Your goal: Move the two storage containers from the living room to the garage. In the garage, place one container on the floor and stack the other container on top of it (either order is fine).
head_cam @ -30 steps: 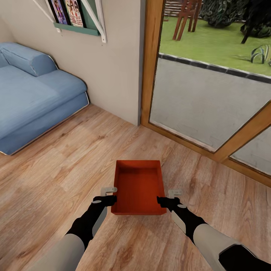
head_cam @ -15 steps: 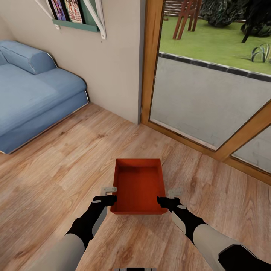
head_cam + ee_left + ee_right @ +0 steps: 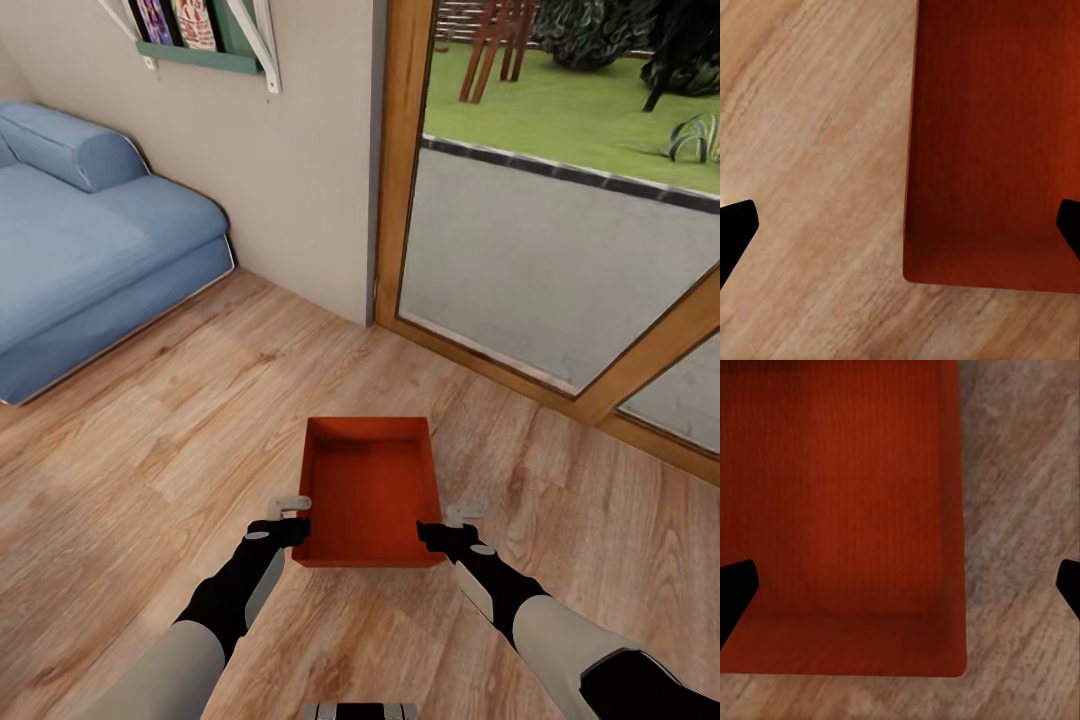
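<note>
- The storage container (image 3: pixel 368 495) is a red-orange rectangular bin with smooth plain walls and an open top; nothing lies inside it.
- Its long axis points straight away from the robot, toward the wood-framed glass door (image 3: pixel 560 250); the short near wall faces the robot.
- It sits between the two grippers, above the light wood plank floor (image 3: pixel 150 440), which has a visible grain. From the head view I cannot tell if it rests on the floor or is lifted.
- The left gripper (image 3: pixel 292 522) is at the near left corner of the bin, and the right gripper (image 3: pixel 448 528) is at the near right corner.
- In both wrist views the jaws stand wide apart, one dark fingertip (image 3: pixel 735 229) outside the bin wall and the other over the inside; each rim passes between them.
- Both forearms reach forward and bend slightly inward, about symmetric.
- A blue soft sofa (image 3: pixel 90 240) stands at the left by the beige wall (image 3: pixel 300 180).
</note>
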